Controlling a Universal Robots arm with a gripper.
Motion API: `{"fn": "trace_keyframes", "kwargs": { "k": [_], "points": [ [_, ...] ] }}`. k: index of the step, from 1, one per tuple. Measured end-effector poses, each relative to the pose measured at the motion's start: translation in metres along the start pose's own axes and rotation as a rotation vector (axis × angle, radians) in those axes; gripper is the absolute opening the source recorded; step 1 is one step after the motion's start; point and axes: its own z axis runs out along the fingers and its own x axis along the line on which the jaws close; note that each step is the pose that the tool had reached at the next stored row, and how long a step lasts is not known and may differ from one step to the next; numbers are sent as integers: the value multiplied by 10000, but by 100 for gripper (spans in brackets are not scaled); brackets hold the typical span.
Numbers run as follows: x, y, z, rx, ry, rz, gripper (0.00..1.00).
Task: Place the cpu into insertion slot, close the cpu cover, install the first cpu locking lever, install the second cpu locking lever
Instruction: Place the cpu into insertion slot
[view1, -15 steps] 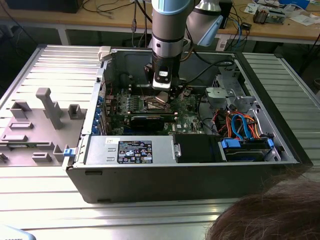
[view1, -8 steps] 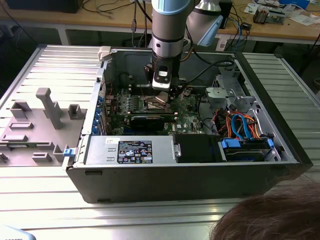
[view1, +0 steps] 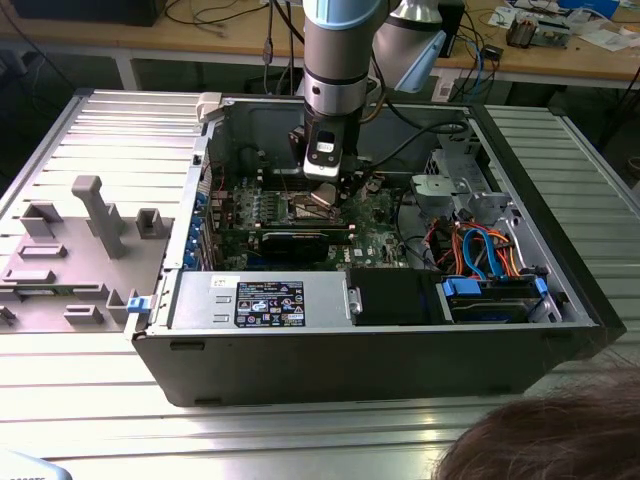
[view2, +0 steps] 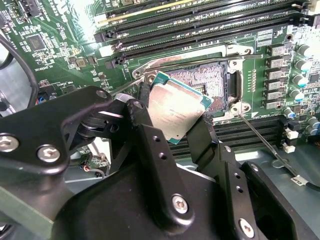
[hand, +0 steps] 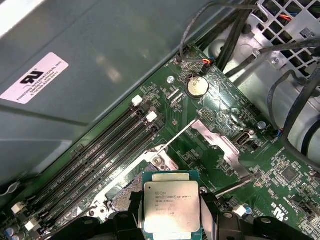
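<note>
Gripper (view2: 171, 124) clamped on cpu (view2: 175, 107) by its edges, holding it tilted just over the open slot (view2: 212, 80), pins bare, so I'd say step 1 isn't finished yet & closing + both locking steps are left.

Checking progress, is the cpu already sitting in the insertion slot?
No, the hand grips the cpu by its edges, tilted above the bare insertion slot.

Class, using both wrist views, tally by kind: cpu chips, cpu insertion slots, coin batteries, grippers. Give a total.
Silvery-grey square cpu chip: 1
Dark square insertion slot with silver rim: 1
Round silver coin battery: 1
Black gripper: 1
Total: 4
</note>
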Motion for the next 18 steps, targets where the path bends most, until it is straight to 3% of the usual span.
{"fn": "trace_keyframes", "kwargs": {
  "k": [18],
  "points": [
    [0,0,0,-5,-28,326,55]
  ]
}}
